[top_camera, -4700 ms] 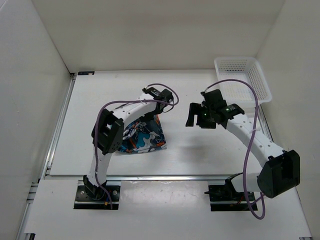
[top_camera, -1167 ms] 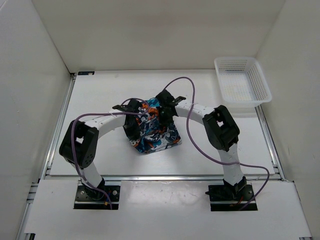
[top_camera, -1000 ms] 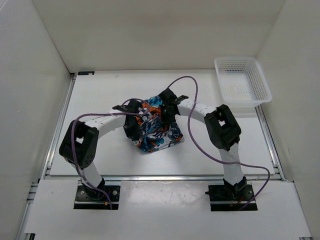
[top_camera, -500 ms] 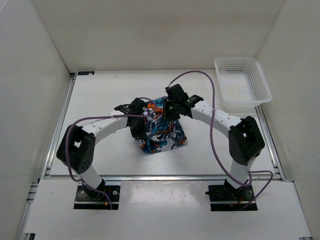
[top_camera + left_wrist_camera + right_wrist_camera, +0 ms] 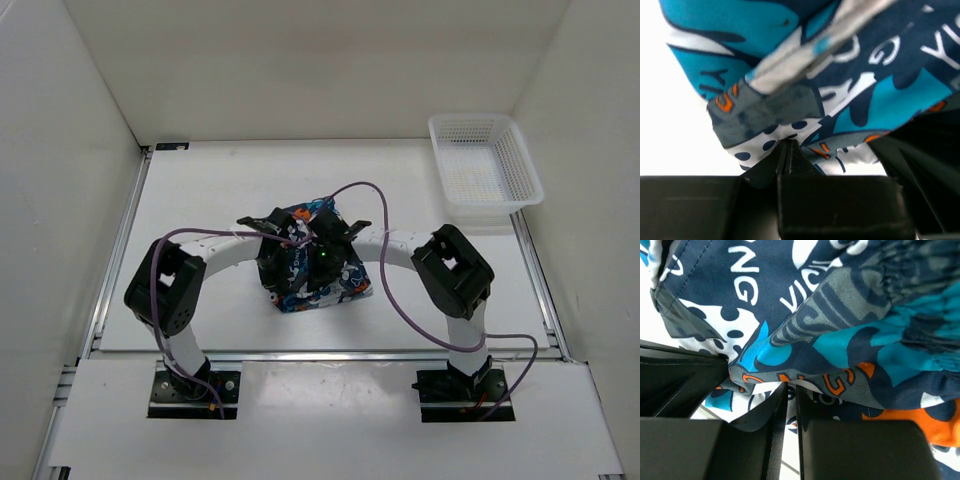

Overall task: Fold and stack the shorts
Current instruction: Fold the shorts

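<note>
The shorts (image 5: pixel 322 270), printed in blue, orange, teal and white, sit bunched in a heap at the table's middle. My left gripper (image 5: pixel 277 247) presses into the heap's left side. In the left wrist view, my left gripper (image 5: pixel 788 145) is shut on a dotted white fold of the shorts (image 5: pixel 840 75). My right gripper (image 5: pixel 330 248) meets the heap from the right, close to the left one. Its jaws (image 5: pixel 790 388) stand a thin slit apart, pinching a grey-and-orange hem of the shorts (image 5: pixel 850 325). The fabric fills both wrist views.
A white mesh basket (image 5: pixel 500 195) stands at the back right corner. White walls enclose the table on three sides. A metal rail (image 5: pixel 118 260) runs along the left edge. Purple cables arch over both arms above the heap.
The right gripper has come down and toward the near left, back against the heap, and its elbow has swung inward. The raised peak of the shorts has sunk. The left gripper kept its grip.
</note>
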### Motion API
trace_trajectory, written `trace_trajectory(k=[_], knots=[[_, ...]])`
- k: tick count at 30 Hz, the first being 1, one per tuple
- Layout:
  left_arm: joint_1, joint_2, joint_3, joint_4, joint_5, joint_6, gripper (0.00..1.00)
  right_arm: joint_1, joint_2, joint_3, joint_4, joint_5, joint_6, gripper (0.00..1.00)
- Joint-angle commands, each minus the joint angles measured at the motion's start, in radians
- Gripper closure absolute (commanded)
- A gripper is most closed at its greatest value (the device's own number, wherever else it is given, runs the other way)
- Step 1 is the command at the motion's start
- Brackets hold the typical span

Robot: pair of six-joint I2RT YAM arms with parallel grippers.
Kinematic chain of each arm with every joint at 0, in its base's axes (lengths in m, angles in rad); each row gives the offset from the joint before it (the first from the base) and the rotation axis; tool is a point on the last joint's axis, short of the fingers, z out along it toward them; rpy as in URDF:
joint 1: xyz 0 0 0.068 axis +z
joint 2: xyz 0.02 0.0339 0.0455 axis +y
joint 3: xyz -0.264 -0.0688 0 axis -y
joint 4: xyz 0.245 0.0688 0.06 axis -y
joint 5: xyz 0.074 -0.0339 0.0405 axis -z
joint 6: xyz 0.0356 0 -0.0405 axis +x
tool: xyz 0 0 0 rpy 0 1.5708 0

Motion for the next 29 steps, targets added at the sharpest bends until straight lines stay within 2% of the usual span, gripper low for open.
trace_trajectory(k=[1,5,6,8,9,12,14,18,20,25,26,29], knots=[[0.006,-0.093,0.053,-0.005,-0.002,0.027,0.9,-0.006,-0.072,-0.003,-0.006,0.045,-0.022,0.84],[0.044,-0.147,0.153,-0.077,-0.012,0.068,0.9,-0.015,-0.219,0.035,-0.089,0.189,-0.057,0.76],[0.063,-0.156,0.177,-0.094,-0.012,0.068,0.9,-0.026,-0.278,0.035,-0.107,0.223,-0.057,0.63],[0.081,-0.185,0.256,-0.145,-0.048,0.103,0.85,-0.026,-0.37,0.048,-0.15,0.328,-0.083,0.45],[0.092,-0.194,0.285,-0.162,-0.065,0.114,0.82,-0.036,-0.401,0.048,-0.162,0.366,-0.084,0.25],[0.133,-0.22,0.4,-0.225,-0.12,0.157,0.68,-0.055,-0.51,0.057,-0.23,0.5,-0.111,0.06],[0.156,-0.271,0.461,-0.234,-0.15,0.177,0.56,-0.064,-0.582,0.057,-0.285,0.643,-0.12,0.03],[0.181,-0.376,0.504,-0.252,-0.274,0.197,0.15,-0.087,-0.693,0.035,-0.38,0.815,-0.12,0.0],[0.216,-0.424,0.504,-0.252,-0.308,0.197,0.0,-0.096,-0.76,0.003,-0.427,0.926,-0.108,0.0],[0.267,-0.585,0.484,-0.252,-0.387,0.197,0.0,-0.096,-0.863,-0.023,-0.541,1.079,-0.032,0.0],[0.279,-0.607,0.472,-0.252,-0.388,0.197,0.0,-0.096,-0.892,-0.034,-0.561,1.091,-0.022,0.04],[0.29,-0.682,0.442,-0.24,-0.409,0.186,0.0,-0.096,-0.931,-0.092,-0.552,1.105,-0.031,0.04]])
